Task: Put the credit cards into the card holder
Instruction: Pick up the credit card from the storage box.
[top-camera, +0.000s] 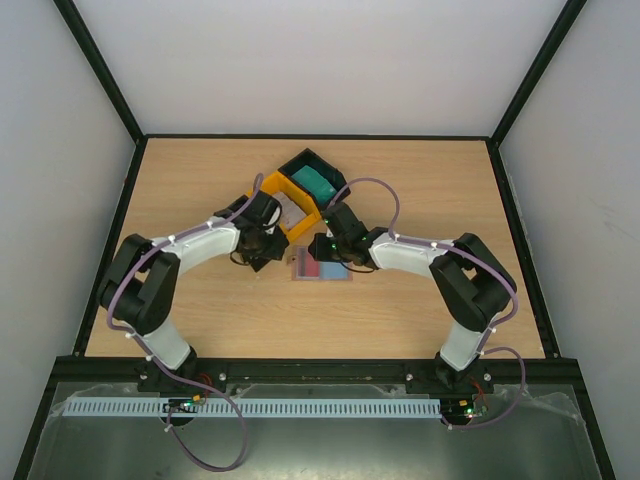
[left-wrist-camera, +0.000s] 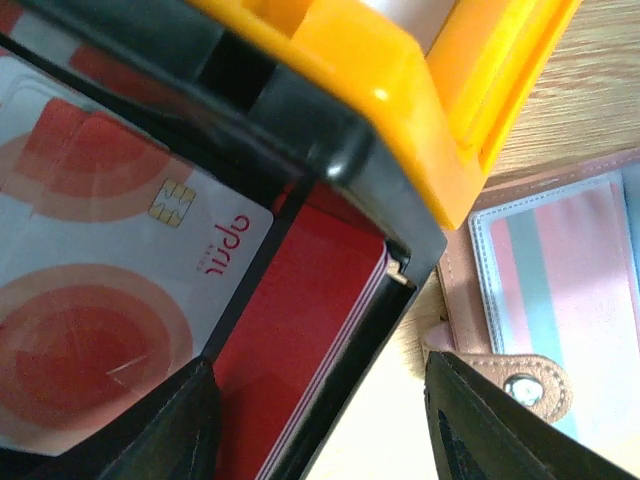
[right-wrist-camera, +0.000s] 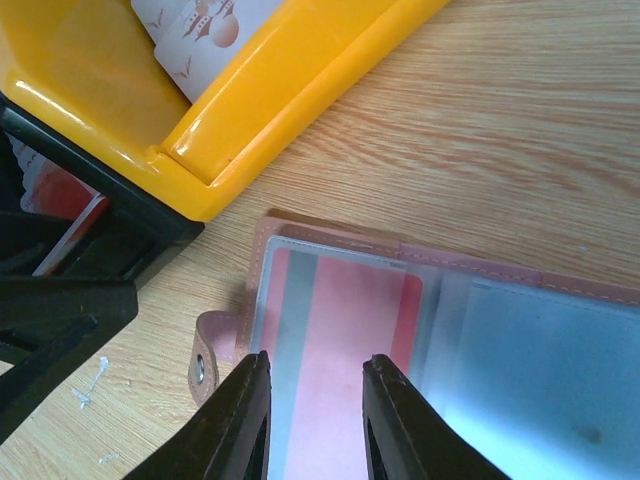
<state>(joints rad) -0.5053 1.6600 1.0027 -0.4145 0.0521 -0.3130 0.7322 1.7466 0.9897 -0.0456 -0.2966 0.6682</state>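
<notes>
In the left wrist view, the left end effector (left-wrist-camera: 320, 440) stands about half open and grips nothing that I can see. Between its fingers lie both a stack of thin red plastic credit cards (left-wrist-camera: 300, 340) and the corner wall of a black plastic tray (left-wrist-camera: 330, 170). I think closing here could clamp the wall, or take several cards at once. A pull could then drag the tray against the flat pinkish-brown leather-like card holder (left-wrist-camera: 560, 270). This holder lies open on the light wooden table (left-wrist-camera: 600, 90), near the end effector at 3 o'clock. A red-and-white card with a chip (left-wrist-camera: 100, 270) is at 10 o'clock.

In the right wrist view, the right end effector (right-wrist-camera: 315, 420) shows a narrow gap with nothing in it. It is directly over the card holder, above a clear pocket with a pink card (right-wrist-camera: 340, 330) inside. I cannot tell if it touches. If it presses unevenly, the holder may slide or fold. A yellow plastic tray (right-wrist-camera: 200, 120) stands at 11 o'clock.

In the top view, the two end effectors are near each other, so a turn inward may bring a collision. The card holder lies at 4 o'clock from the left one and at 6 o'clock just under the right one. Teal green cards (top-camera: 318, 182) wait at 12 o'clock.
</notes>
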